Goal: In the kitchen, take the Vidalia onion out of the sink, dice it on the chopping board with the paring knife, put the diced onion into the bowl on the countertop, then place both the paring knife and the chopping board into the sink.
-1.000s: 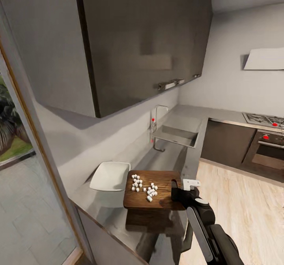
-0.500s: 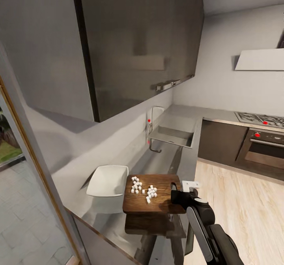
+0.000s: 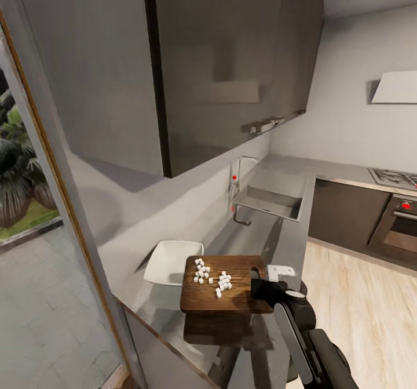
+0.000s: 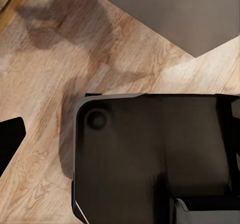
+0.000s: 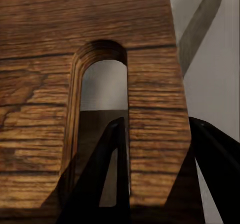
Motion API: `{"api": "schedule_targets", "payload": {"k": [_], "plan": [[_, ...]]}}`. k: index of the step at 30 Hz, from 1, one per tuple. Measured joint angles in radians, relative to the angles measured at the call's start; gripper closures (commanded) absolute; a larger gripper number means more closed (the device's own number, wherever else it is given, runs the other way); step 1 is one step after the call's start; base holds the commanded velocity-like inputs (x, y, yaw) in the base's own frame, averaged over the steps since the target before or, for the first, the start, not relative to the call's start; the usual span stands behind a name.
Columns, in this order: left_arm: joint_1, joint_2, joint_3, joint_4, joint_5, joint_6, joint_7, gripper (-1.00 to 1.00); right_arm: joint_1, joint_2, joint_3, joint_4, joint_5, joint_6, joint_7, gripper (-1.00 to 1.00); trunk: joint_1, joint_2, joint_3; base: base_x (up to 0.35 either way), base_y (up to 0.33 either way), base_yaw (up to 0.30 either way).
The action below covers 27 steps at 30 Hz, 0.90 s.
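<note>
Above the grey steel-look countertop [image 3: 174,313], the right gripper [image 3: 259,284] clamps the dark brown wooden chopping board [image 3: 231,302] by its handle slot, tiny white onion dice [image 3: 211,276] atop. The shallow white bowl [image 3: 172,261] just beside it looks unfilled; tipping in, then the sink [image 3: 272,195], remain.

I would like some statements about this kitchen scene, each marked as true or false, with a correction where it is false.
1. The diced onion lies on the chopping board. True.
2. The bowl already holds onion cubes. False: it looks empty.
3. The right gripper grips the board at its handle slot. True: one finger passes through the slot in the right wrist view.
4. The bowl stands on the sink's side of the board. False: the bowl is beside the board's opposite end.
5. The board lies inside the sink. False: it is at the countertop, held over its near end.
</note>
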Motion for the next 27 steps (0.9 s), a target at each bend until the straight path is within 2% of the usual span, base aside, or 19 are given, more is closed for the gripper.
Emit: {"api": "schedule_targets", "payload": {"k": [14, 27], "plan": [[0.0, 0.0, 0.0, 0.003, -0.001, 0.0, 0.0, -1.0, 0.0, -0.002, -0.001, -0.001, 0.002, 0.001, 0.0, 1.0, 0.0, 0.0, 0.0, 0.104, 0.131, 0.011], [0.0, 0.001, 0.0, 0.005, -0.001, -0.001, 0.0, -1.0, 0.0, 0.0, -0.008, -0.001, 0.005, 0.022, -0.006, 1.0, 0.0, 0.0, 0.0, 0.022, 0.011, 0.0]]}}
